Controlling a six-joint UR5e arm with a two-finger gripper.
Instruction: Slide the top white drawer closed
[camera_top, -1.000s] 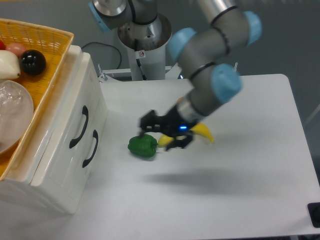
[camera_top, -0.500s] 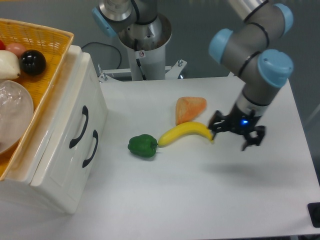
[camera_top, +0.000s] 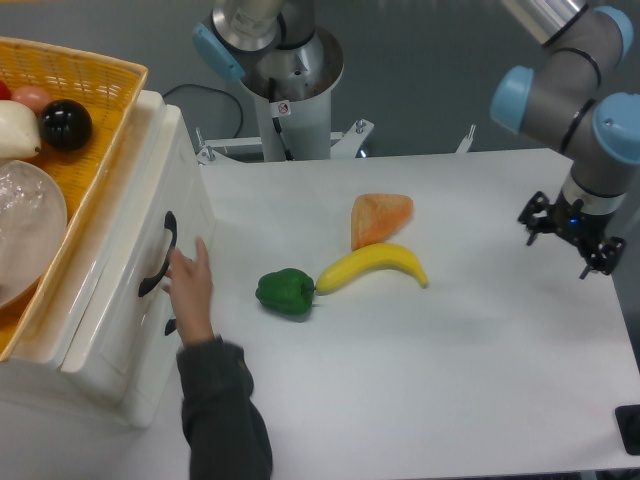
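I observe the gripper (camera_top: 570, 243) hanging at the far right of the table (camera_top: 480, 380), above the white surface near its right edge. Its two fingers stand apart and hold nothing.

The top white drawer (camera_top: 130, 250) sits at the left of the frame in the white unit. Its tall front panel faces the table and carries a black curved handle (camera_top: 160, 255). From this angle I cannot tell whether the panel sits flush with the unit.

A person's hand (camera_top: 190, 290), on a dark-sleeved arm entering from the bottom edge, rests against the drawer fronts, fingertips just beside that handle. It covers most of the lower drawer's handle.

On top of the unit stands a yellow wicker basket (camera_top: 100, 110) holding a black ball (camera_top: 66, 125), a white item and a clear rounded object.

On the table lie a green pepper (camera_top: 286, 292), a banana (camera_top: 372, 266) touching it end to end, and an orange wedge-shaped piece (camera_top: 379, 216) just behind the banana. All three lie well apart from the gripper.
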